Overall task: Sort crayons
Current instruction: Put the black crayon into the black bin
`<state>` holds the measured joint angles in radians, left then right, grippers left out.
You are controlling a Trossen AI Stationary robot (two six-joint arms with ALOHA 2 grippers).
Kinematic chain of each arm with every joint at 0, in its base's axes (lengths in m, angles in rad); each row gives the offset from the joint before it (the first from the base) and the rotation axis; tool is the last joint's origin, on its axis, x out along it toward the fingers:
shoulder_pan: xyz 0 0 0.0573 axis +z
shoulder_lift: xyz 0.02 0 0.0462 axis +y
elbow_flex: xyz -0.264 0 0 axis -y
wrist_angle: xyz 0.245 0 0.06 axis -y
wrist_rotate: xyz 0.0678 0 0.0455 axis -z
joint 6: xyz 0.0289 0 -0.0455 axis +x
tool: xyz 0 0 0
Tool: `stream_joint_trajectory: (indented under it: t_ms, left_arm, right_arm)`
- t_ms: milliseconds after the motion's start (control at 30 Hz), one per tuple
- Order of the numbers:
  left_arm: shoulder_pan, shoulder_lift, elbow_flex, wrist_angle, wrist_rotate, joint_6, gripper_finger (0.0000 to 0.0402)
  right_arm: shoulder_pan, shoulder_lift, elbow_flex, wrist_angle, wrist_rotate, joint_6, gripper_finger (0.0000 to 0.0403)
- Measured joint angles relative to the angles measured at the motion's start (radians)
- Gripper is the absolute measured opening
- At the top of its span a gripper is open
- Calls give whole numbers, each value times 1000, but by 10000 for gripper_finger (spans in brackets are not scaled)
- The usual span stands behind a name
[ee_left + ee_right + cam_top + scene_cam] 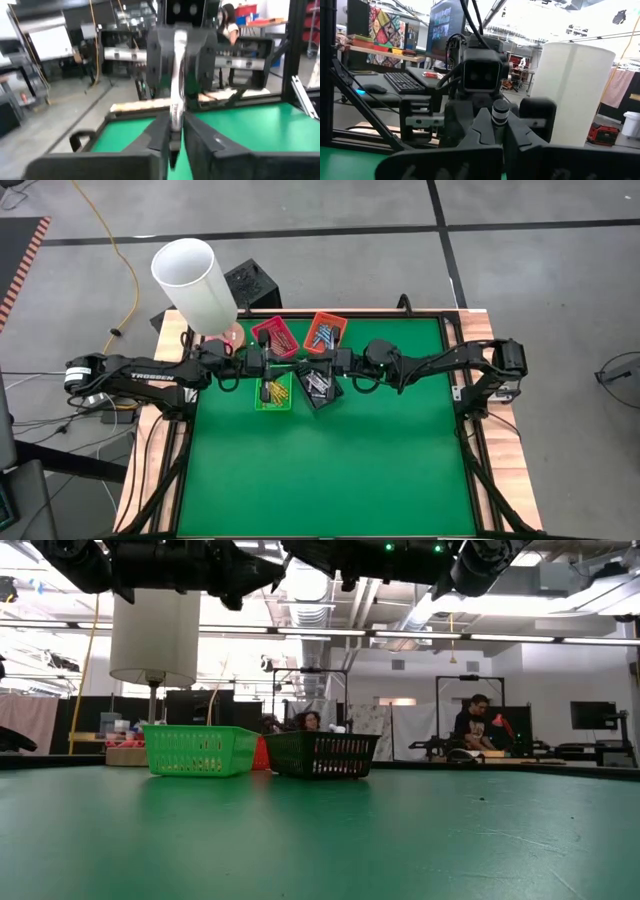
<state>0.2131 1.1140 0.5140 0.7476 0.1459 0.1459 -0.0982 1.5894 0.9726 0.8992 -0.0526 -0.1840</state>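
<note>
Right gripper [499,121] is clenched on the end of a grey-white crayon [175,100], and the left gripper [174,128] faces it head-on, its two fingers pressed against the same stick. Both arms reach in from opposite sides and meet in the air above the trays, near the table's far edge.

Four small trays sit clustered below them. The red tray [275,335] and orange tray [325,332] are nearest the far edge, with the green tray [273,393] and black tray [318,386] just in front. All hold crayons (yellow-orange ones show in the green tray [274,391]). In the low view the green and black trays stand almost touching.

A tall white cylinder [195,285] rises at the far left corner, close beside the left arm. From the trays to the near edge and out to both side rails, the green mat [330,470] stretches wide.
</note>
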Motion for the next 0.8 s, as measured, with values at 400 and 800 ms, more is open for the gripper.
stream_joint_trajectory:
  t_ms: [400,800]
  left_arm:
    - [0,-8,0,-188,-74,-19,188]
    - [0,-145,0,-413,-248,-35,212]
  right_arm:
    - [-2,-1,1,11,62,-12,3]
    - [0,-1,1,-71,290,30,3]
